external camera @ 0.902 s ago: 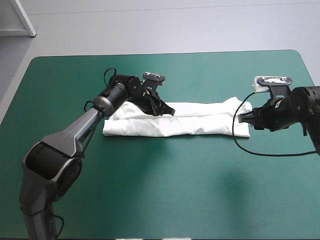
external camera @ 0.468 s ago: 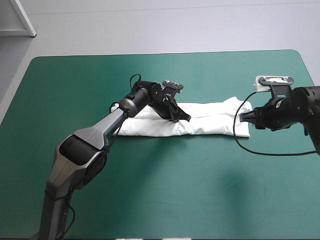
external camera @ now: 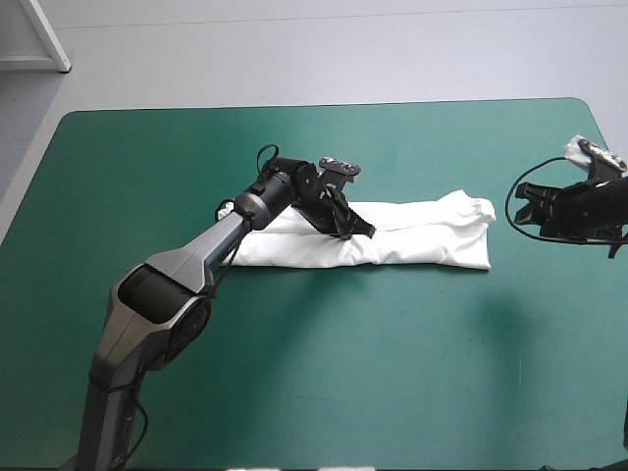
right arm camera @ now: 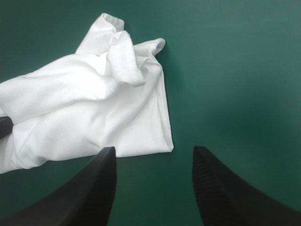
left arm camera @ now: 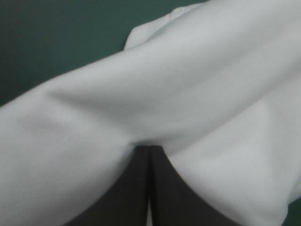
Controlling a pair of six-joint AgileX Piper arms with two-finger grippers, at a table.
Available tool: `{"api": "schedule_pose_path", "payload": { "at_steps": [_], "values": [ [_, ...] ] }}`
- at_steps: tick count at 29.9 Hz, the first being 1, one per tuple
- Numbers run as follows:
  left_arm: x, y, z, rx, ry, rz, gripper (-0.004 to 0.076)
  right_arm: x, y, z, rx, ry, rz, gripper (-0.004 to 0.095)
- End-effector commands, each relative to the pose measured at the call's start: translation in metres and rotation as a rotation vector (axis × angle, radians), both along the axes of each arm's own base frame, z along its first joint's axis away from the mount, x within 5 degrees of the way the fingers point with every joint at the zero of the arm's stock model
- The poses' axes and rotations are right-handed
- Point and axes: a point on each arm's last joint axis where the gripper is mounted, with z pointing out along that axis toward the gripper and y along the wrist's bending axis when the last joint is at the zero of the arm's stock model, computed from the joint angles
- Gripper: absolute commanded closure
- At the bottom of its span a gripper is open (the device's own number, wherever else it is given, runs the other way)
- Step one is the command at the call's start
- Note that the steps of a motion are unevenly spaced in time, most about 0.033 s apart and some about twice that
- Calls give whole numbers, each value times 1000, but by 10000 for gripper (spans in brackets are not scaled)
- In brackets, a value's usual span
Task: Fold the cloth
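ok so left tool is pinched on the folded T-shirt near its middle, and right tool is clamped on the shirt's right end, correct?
Half right. The left tool is shut on the T-shirt near its middle. The right tool is not clamped on anything: the right wrist view shows it open over the teal-green cover, with the shirt's right end lying ahead of it, untouched.

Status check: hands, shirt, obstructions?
Left hand shut on the T-shirt, a long folded strip. Right hand open, off its right end. Nothing in the way.

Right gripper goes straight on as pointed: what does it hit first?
Likely the T-shirt's near end; the open right gripper aims at its corner. Depth unclear: it could touch the cover just short of it.
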Motion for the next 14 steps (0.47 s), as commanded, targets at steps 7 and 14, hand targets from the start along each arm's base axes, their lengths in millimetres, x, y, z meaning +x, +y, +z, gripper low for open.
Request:
{"api": "schedule_pose_path", "payload": {
  "at_steps": [7, 14],
  "values": [
    [-3, -2, 25, -63, -38, 14, 732, 36, 37, -36, 30, 29, 156, 246],
    [-3, -2, 25, -61, -42, 6, 732, 57, 51, -62, -1, 15, 155, 248]
  ]
}}
